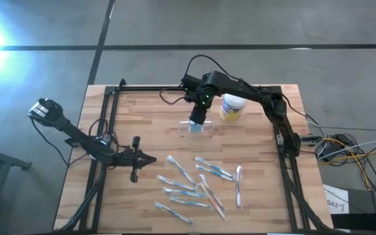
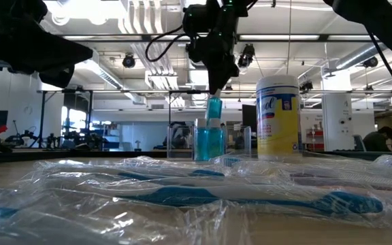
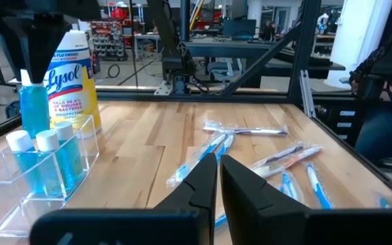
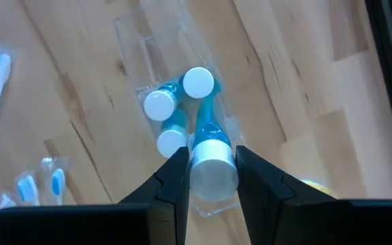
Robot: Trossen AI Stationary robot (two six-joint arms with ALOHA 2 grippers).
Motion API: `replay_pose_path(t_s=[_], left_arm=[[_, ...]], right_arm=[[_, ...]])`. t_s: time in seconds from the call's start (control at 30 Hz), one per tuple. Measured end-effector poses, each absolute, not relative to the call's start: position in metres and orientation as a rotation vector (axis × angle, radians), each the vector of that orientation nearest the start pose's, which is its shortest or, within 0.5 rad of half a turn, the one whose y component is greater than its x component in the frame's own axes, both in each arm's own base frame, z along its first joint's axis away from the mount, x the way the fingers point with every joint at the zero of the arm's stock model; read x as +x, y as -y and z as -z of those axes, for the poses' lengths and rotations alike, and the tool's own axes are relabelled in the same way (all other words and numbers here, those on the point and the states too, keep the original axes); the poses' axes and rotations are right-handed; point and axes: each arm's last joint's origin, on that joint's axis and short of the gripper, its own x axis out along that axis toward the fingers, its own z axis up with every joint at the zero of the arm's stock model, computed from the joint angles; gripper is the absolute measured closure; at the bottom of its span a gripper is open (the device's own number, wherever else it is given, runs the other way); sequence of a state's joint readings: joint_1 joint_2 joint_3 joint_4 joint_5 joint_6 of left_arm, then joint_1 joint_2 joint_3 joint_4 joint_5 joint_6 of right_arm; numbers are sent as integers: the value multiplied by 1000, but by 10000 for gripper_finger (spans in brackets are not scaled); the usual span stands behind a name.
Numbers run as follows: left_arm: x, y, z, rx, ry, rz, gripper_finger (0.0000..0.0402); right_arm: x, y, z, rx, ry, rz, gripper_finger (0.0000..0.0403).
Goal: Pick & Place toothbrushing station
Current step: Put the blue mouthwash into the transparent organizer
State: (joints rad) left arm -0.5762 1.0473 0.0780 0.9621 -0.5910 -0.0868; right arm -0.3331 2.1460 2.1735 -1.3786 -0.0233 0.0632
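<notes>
The toothbrushing station (image 3: 80, 146), a small clear plastic holder, stands on the wooden table (image 1: 142, 117) beside a white-lidded, yellow-labelled canister (image 1: 232, 108). Three blue bottles with white caps (image 4: 159, 105) stand in it. My right gripper (image 4: 211, 160) hangs straight over the holder, pointing down, shut on a further blue bottle (image 2: 214, 109). My left gripper (image 3: 218, 167) waits shut near the table's left side (image 1: 145, 158), level, with nothing between its fingers. My right gripper pinches the blue bottle's white-capped top (image 4: 213, 170) between its two fingers, from above, pointing down. The bottle hangs upright below the fingers, its lower end (image 3: 33, 129) about level with the holder's rim. Whether it touches the holder I cannot tell.
Several plastic-wrapped toothbrushes (image 1: 194, 186) lie scattered over the near half of the table, between my left gripper and the table's right edge. A black frame (image 1: 113, 124) runs along the table's left and right sides. Cables (image 1: 344, 147) lie off the right edge.
</notes>
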Motion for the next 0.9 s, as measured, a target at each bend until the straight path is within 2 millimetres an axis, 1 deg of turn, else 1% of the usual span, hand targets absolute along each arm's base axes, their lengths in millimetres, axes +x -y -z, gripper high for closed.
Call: replay_pose_path(t_s=[0.37,0.5,0.67,0.9], left_arm=[[150,78,-161,-71,-24,-16,378],[150,78,-161,-63,-29,-16,378],[149,78,-157,-41,-60,-17,378],[149,78,-153,-11,-104,-19,378]], right_arm=[[401,139,-306,99,-1342,220,315],[399,138,-307,8,-1367,141,315],[397,133,-306,-205,-1412,-42,314],[400,126,-308,-505,-1421,-203,316]])
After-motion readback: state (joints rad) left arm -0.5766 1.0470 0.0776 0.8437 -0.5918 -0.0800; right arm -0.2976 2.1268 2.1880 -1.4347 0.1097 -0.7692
